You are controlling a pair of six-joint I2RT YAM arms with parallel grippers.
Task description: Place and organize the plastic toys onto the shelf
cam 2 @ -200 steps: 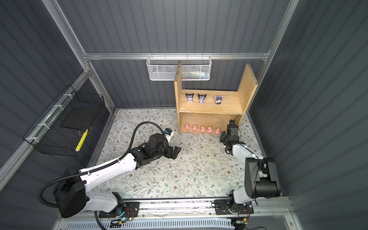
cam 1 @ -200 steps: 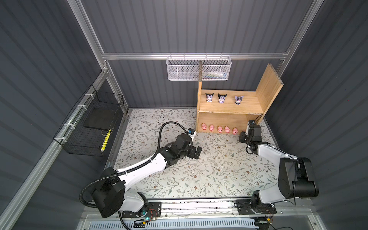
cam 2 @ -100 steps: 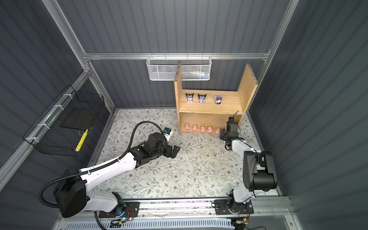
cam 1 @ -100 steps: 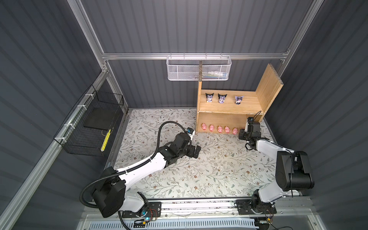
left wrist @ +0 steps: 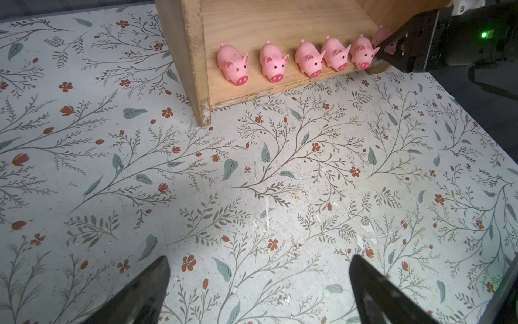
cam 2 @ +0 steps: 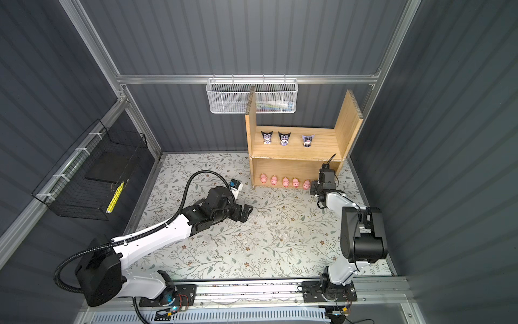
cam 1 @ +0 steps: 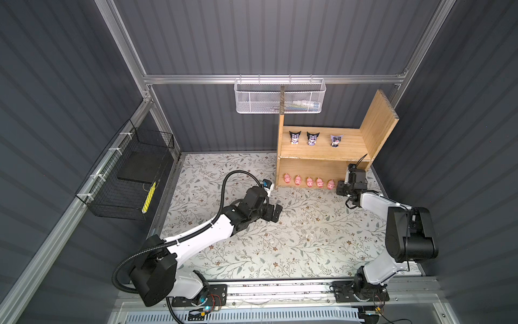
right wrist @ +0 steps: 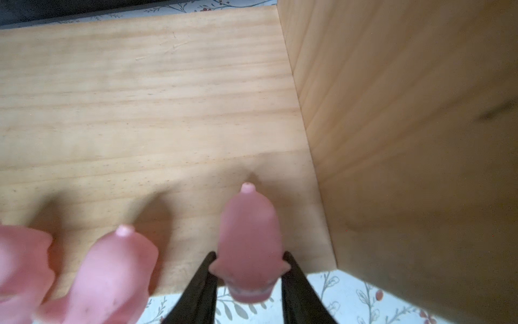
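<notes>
The wooden shelf (cam 1: 322, 154) stands at the back right. Three hooded figurines (cam 1: 312, 138) stand on its upper level. Several pink pigs (cam 1: 309, 181) line the front of the lower level, snouts outward. My right gripper (cam 1: 340, 188) is at the right end of that row. In the right wrist view its jaws (right wrist: 249, 253) flank one more pig (right wrist: 248, 232), which rests on the lower board with the fingers against its sides. My left gripper (cam 1: 276, 211) hovers open over the floral mat, left of the shelf, with nothing between its fingers (left wrist: 364, 280).
A white mesh basket (cam 1: 280, 96) hangs on the back wall just above the shelf's left board. A black wire basket (cam 1: 131, 174) with a yellow item hangs on the left wall. The shelf's right board stands close beside my right gripper.
My right gripper has pushed a little forward onto the lower level with the pig. The left arm has barely moved.
</notes>
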